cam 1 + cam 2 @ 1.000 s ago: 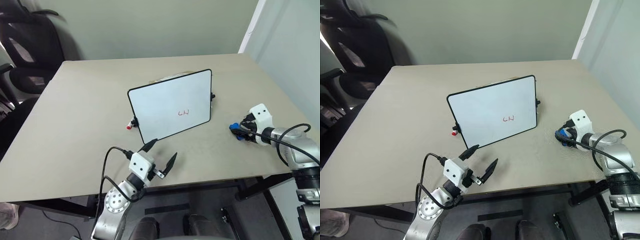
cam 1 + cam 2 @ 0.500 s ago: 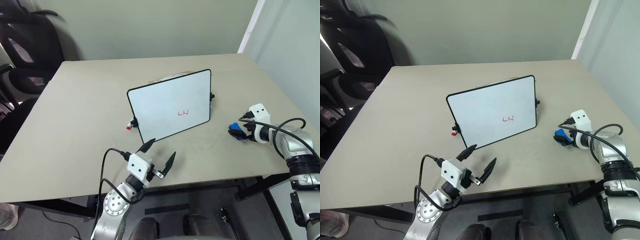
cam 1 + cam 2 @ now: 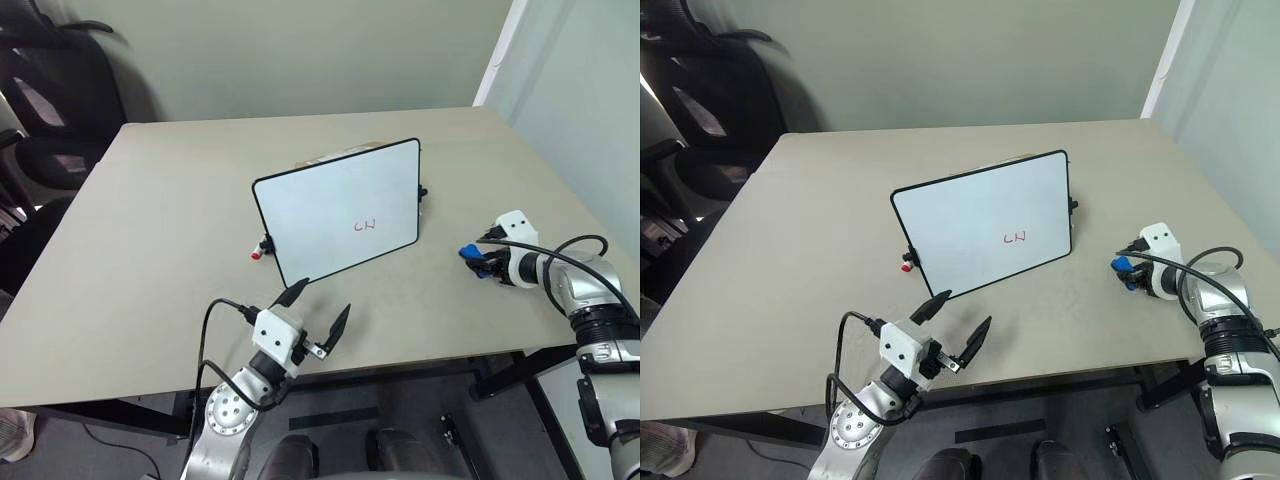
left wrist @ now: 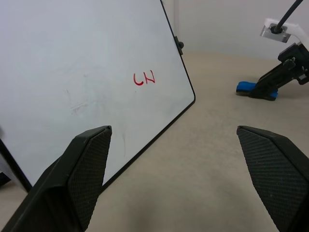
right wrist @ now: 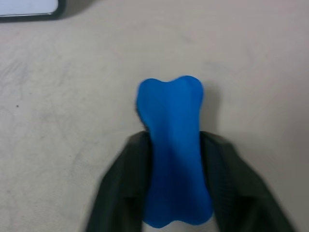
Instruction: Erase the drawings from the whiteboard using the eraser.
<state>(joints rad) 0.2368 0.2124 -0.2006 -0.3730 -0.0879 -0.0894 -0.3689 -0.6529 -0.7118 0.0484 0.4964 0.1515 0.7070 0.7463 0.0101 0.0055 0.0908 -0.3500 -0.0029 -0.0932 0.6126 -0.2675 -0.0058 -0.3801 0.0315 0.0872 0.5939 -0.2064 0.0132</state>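
Right of the black-framed whiteboard [image 3: 338, 211], our right gripper [image 5: 174, 188] clamps the bright blue eraser block [image 5: 172, 150]; our left gripper [image 3: 318, 309] gapes wide.

The two head views look forward and down over the table [image 3: 150, 250] from above, sharing the whiteboard [image 3: 335, 210]. The left wrist view faces the whiteboard from low and near; the right wrist view looks close down at the eraser [image 5: 171, 140].

Soft, even indoor light; my counter [image 3: 150, 250] shows no glare. The eraser [image 5: 174, 150] between my blurred right fingers [image 5: 227, 188] looks fairly sharp, with a faint shadow beside it. My left fingers [image 4: 82, 179] stay sharp.
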